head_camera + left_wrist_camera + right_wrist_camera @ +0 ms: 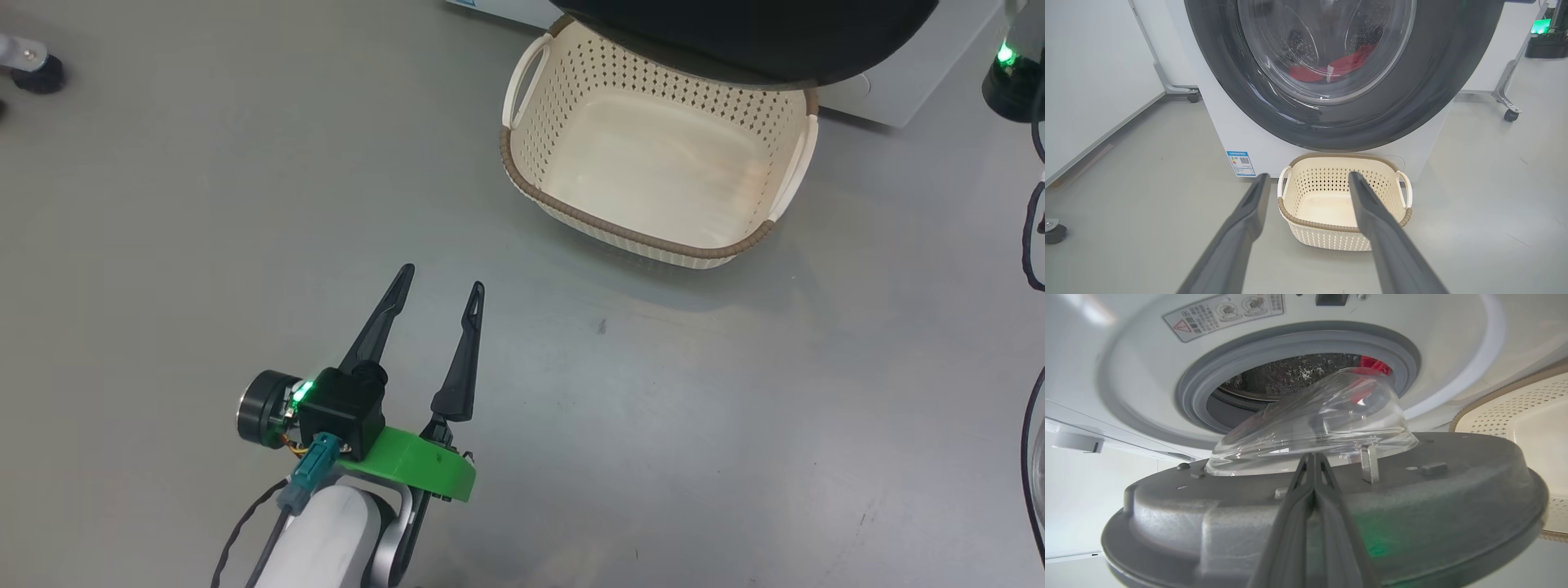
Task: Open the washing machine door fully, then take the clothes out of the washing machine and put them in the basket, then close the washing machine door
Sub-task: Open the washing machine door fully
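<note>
One heap of red clothes (1345,65) lies low in the steel drum (1290,375) of the washing machine (1237,134), seen through the glass from the left wrist view and past the grey gasket (1208,375) from the right wrist view. How many garments there are cannot be made out.

The washing machine door (1433,81) stands swung off the opening, not shut against it. Its glossy black outer face looks out toward the room, and its clear glass bowl (1331,428) bulges back toward the drum.

Just below, the basket (563,122) sits on the floor (163,204) with nothing in it. Its long axis runs along the machine's front, one handle at each short end, and the door's black rim overhangs its far edge. A blue label sticker (1241,162) sits on the white front just beside it.

On the door's grey inner side, the right claw (1312,457) has its two fingers pressed together with nothing between them, tips at the foot of the glass bowl. Whether they touch the door is hard to tell.

Well back from the basket, the left claw (441,282) hangs over bare floor with its fingers spread wide, holding nothing, pointing toward the basket and machine.
</note>
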